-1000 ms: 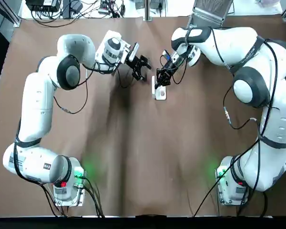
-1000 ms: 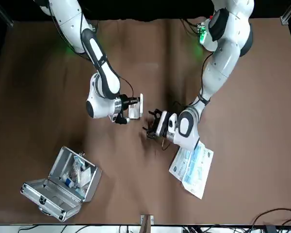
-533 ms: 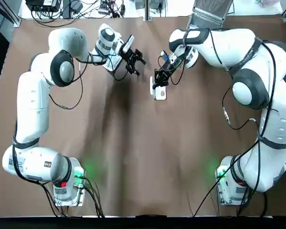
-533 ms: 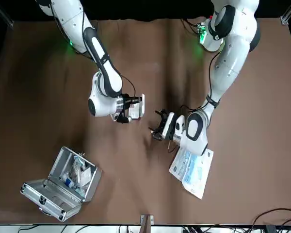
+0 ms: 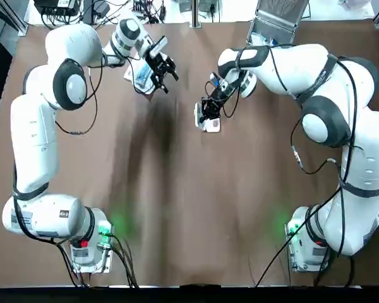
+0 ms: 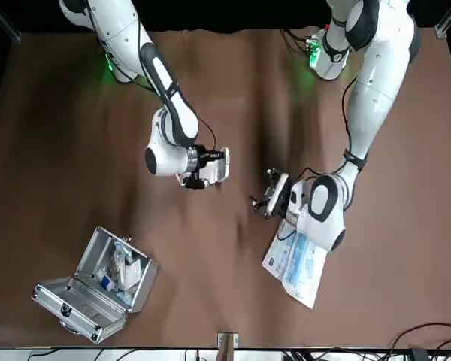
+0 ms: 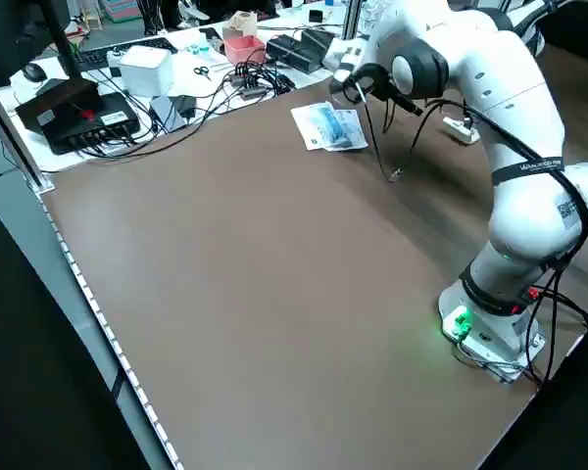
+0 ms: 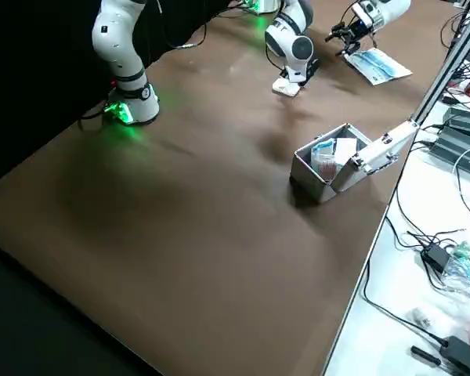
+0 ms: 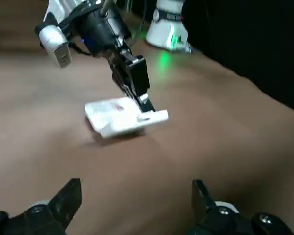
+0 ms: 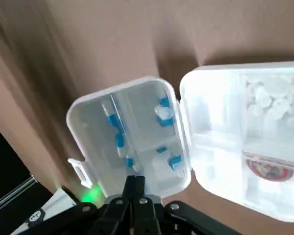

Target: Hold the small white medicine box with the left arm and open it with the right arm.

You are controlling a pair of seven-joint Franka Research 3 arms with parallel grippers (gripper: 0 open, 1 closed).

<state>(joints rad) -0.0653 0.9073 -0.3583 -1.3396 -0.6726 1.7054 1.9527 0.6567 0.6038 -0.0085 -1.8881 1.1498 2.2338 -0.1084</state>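
The small rounded box (image 5: 208,122) of milky plastic lies hinged open (flecked blue inside) on the wrinkled brown cloth (image 5: 177,202), with the right gripper (image 5: 203,116) pressed together at its rim. Farther off, the left gripper (image 5: 163,68), fingers spread, has drawn away towards the glossy packet (image 5: 141,73).

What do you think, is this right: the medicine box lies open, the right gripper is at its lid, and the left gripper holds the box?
Only the last part is wrong. The left wrist view shows the left gripper open and apart from the medicine box, not holding it. The rest is right.
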